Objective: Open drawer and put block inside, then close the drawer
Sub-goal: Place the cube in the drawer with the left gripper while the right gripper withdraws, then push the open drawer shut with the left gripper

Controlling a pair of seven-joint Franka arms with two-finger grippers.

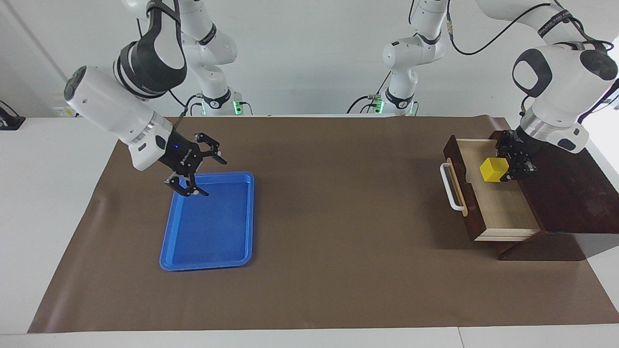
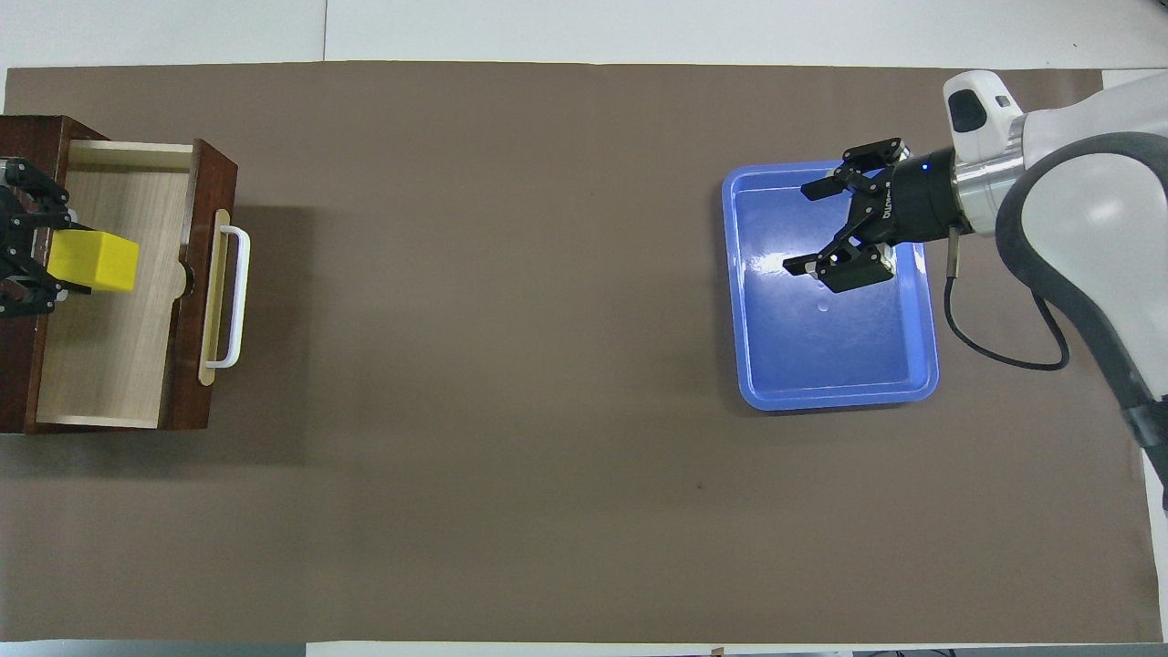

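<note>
Just now the drawer (image 1: 498,203) stands pulled well out of its dark wooden box (image 1: 570,193), at the left arm's end of the bench (image 1: 338,217). Its pale light-wood floor is exposed, and its dark brown front carries a white bar handle (image 1: 449,187) on a tan strip, facing the middle of the bench.

The left pincer (image 1: 505,169) hangs over the open drawer, over about the middle of its width, close to where the drawer meets the box. It is clamped on the block (image 1: 494,170), a small bright yellow cube, with one finger on each of two facing sides. In the facing view the block appears to sit above the drawer floor rather than on it, though whether its underside touches the wood cannot be told for sure. In the overhead view the block (image 2: 93,261) shows against the pale floor, between the black fingers (image 2: 27,196) at the box end of the drawer.

At the right arm's end of the bench lies a flat blue plastic tray (image 1: 242,251), well apart from the drawer. The right pincer (image 1: 202,175) hovers over the tray, its fingers spread wide apart and holding nothing; it points down at a slant toward the tray. The overhead view shows the same pincer (image 2: 812,228) over the tray (image 2: 922,383).

A brown sheet (image 1: 338,290) covers most of the bench under everything.
</note>
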